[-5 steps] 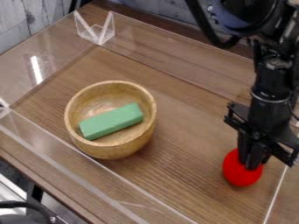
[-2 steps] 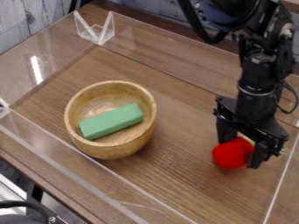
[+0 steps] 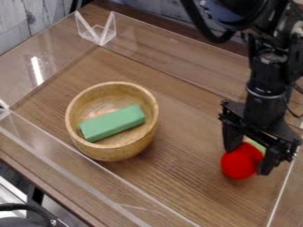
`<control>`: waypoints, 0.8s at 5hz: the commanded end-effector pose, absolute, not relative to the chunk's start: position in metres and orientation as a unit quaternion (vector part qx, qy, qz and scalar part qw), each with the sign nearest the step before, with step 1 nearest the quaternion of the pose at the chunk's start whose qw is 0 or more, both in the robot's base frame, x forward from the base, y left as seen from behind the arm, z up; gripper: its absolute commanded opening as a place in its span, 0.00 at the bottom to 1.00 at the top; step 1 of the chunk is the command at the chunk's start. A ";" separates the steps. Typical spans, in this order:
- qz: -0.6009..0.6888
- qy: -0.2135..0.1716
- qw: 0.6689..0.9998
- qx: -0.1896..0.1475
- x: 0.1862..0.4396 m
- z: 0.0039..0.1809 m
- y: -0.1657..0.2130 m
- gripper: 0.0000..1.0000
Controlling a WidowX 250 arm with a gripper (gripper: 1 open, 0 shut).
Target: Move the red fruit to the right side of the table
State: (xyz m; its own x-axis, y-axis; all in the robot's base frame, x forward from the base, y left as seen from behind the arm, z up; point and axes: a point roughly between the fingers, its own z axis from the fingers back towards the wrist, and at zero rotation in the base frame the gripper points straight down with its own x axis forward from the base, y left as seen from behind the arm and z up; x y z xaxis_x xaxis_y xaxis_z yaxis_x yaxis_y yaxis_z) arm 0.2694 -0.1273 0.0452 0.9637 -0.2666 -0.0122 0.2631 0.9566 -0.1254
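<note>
Held just above the counter near its right edge: the red fruit, close to the clear wall on that side. Hanging right over the fruit, pointing straight down, fingers spread wide apart: the gripper. Gripping the fruit, it seems, low between the fingers. Resting well apart on the left: a wooden bowl holding a green block.

Looking like the carrying step, with the fruit not yet set down on the right side. Looking not yet done, then.

Next, needing to move the fruit further right before letting go. Taking care not to let go of the round fruit too soon, or risking rolling it back toward the middle or against the wall.
</note>
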 end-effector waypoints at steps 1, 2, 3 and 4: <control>-0.152 -0.012 0.986 -0.068 0.271 0.064 -0.135 1.00; -0.144 -0.019 0.987 -0.068 0.268 0.070 -0.138 1.00; -0.138 -0.022 0.988 -0.067 0.264 0.073 -0.141 1.00; -0.129 -0.028 0.989 -0.064 0.267 0.075 -0.133 1.00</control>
State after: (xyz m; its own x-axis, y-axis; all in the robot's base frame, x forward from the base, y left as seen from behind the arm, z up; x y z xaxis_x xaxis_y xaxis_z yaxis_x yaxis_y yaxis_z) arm 0.2616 -0.1335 0.0602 0.9661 -0.2577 0.0178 0.2580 0.9594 -0.1135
